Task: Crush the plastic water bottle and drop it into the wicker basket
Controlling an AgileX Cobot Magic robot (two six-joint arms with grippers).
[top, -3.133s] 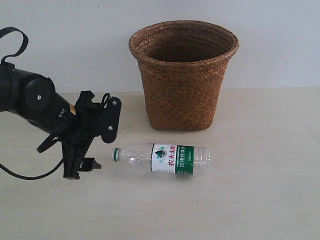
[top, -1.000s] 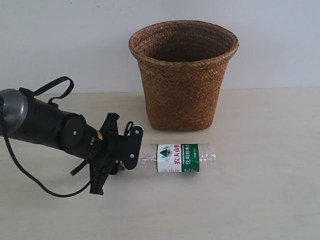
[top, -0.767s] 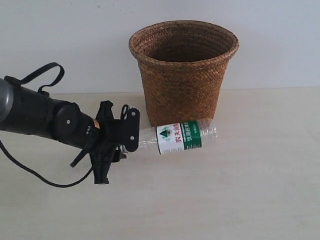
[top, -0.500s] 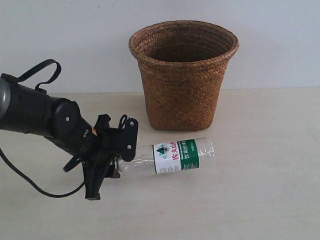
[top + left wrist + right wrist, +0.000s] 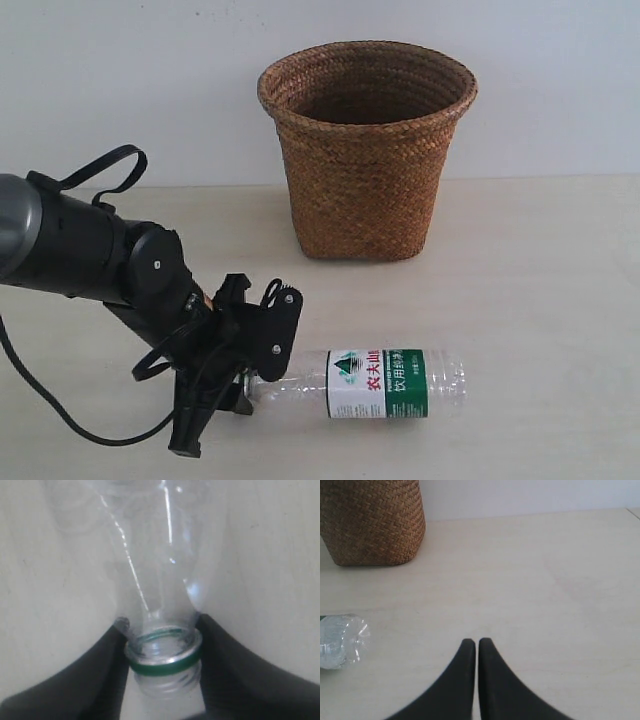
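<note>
The wicker basket (image 5: 366, 150) is warm brown all over, its weave running in braided horizontal rows with a herringbone look, darker in the shadowed inside. The plastic water bottle (image 5: 370, 382) is clear and colourless with pale glints; its label (image 5: 378, 383) is white toward 9 o'clock, carrying a green triangular mark and red characters, and solid green with small white print toward 3 o'clock. A green ring (image 5: 162, 667) circles the bottle's neck. The left tool (image 5: 162, 650) and the right tool (image 5: 476, 642) are matte black, as are the arm (image 5: 90, 260) and its cable (image 5: 60, 425). The surface (image 5: 540, 300) is pale cream with faint mottling, and the wall (image 5: 120, 90) is plain bluish white.
</note>
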